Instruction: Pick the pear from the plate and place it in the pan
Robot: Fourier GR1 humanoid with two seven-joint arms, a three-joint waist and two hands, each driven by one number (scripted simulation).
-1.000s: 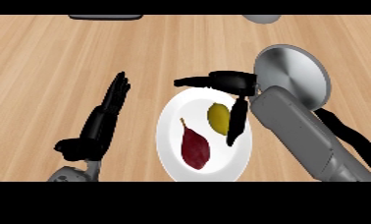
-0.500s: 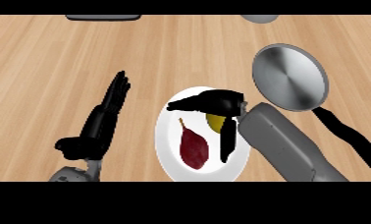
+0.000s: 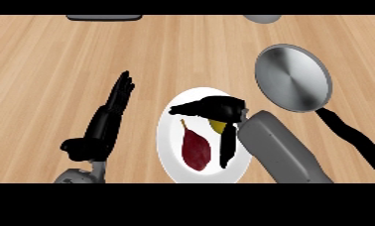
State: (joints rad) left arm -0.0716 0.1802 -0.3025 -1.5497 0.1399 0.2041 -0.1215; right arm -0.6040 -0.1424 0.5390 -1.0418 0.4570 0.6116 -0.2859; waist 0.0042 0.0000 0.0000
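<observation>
The right hand (image 3: 219, 111) is down over the white plate (image 3: 170, 145), its black fingers (image 3: 227, 145) and thumb open round the pear (image 3: 217, 126). Only a small yellow-green patch of the pear shows, tucked under the palm between the fingers, which stretch off toward the plate's far-left rim, and the thumb, which points back down along the plate's right side. The pear is on the plate, on its right half; whether it has been lifted off the surface I cannot tell from here.

Just left of the thumb, apart from it, a dark red leaf-shaped thing (image 3: 195, 148) with a thin stalk lies flat on the plate. I can't make out what food it is.

Beyond the thumb to the right, well apart from the pear, sits the grey pan (image 3: 293, 77), round and bare inside, with its black handle (image 3: 344, 132) running down past the right forearm (image 3: 282, 150).

The left hand (image 3: 110, 116) rests off to the left of the plate, fingers straight and released, pointing away up the wooden counter (image 3: 110, 51), touching nothing.

At the counter's far edge there is a dark flat object (image 3: 104, 17) on the left and a grey rounded one (image 3: 262, 18) on the right, both cut off.
</observation>
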